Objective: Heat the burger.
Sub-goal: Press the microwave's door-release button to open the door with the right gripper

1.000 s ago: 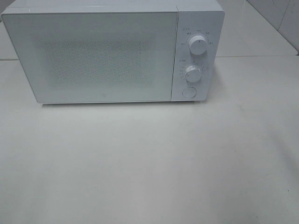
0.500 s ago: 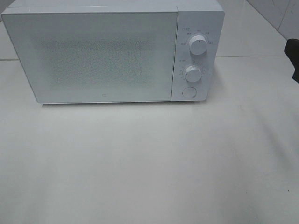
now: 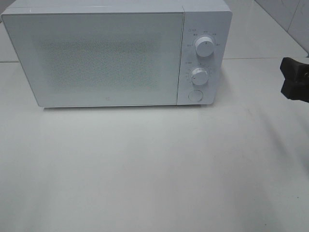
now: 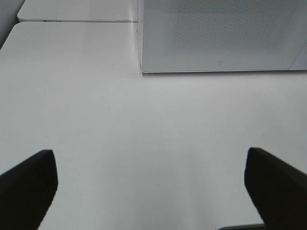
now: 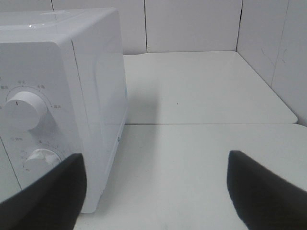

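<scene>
No burger is on show anywhere from where I stand. It isn't on the worktop (image 3: 145, 169) in front of the microwave (image 3: 111, 7), nor beside it. The door (image 3: 96, 58) is shut and too milky and speckled to see through, so I can't tell whether it is inside. The left claw (image 4: 151, 191) hangs in front of the microwave's door, spread wide with nothing but bare worktop between its fingers. The right claw (image 5: 153, 196) is off the microwave's control-panel end, also wide and empty, looking along the side wall at the dials. My guess is that the step in hand is getting at the panel, most likely the round button (image 3: 195, 95) at the foot of it, which looks like a door release, though I can't be sure of that. To do it well, I'd narrow the right claw first so that one blunt tip meets the button rather than two fingers straddling it. It should come in square to the microwave's face and press straight, not at a slant. The lower knob (image 3: 199, 76) sits just above the button and the upper knob (image 3: 205, 47) above that, so a high approach could nudge a setting. The microwave looks light enough to slide back on the smooth worktop, so a slow, firm push seems better than a jab. The left claw should also stay clear of the front of the door, in case the door swings out.
</scene>
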